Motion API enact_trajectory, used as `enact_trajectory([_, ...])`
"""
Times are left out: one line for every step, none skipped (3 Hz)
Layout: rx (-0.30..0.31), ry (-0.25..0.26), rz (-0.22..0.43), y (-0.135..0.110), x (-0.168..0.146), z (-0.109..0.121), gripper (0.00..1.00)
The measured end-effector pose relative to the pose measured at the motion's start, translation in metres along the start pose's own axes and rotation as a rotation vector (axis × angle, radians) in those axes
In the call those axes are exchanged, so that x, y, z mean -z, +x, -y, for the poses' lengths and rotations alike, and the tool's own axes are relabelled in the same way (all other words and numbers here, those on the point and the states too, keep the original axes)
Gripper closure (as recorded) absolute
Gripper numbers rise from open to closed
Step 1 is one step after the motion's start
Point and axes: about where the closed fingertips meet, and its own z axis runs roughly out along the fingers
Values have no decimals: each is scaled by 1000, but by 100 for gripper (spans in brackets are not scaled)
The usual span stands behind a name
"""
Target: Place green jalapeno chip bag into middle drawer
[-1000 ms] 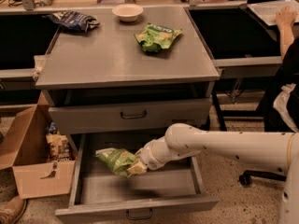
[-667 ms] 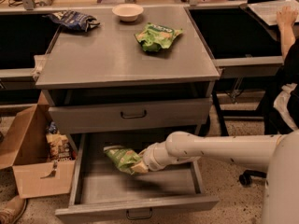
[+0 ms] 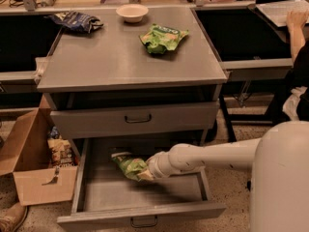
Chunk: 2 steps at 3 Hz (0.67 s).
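The green jalapeno chip bag [image 3: 126,165] is light green and hangs low inside the open middle drawer [image 3: 145,195], toward its back and left of centre. My gripper [image 3: 146,172] is at the bag's right end, inside the drawer, and is opening to release the bag. My white arm reaches in from the right over the drawer's right wall. The drawer is pulled out wide, with its dark handle [image 3: 143,221] on the front panel. I cannot tell whether the bag touches the drawer floor.
The drawer above [image 3: 135,120] is closed. On the cabinet top lie a squarer green bag [image 3: 163,36], a dark blue bag [image 3: 75,21] and a white bowl [image 3: 132,12]. An open cardboard box [image 3: 34,170] stands at the left. A seated person [image 3: 297,57] is at the right.
The gripper and the bag have shifted slightly to the right and a little deeper into the drawer. The bag is being released.
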Motion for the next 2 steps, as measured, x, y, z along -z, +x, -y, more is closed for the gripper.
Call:
enact_trajectory([12, -28, 43, 1, -2, 1, 6])
enact_trajectory([33, -90, 156, -7, 12, -1, 0])
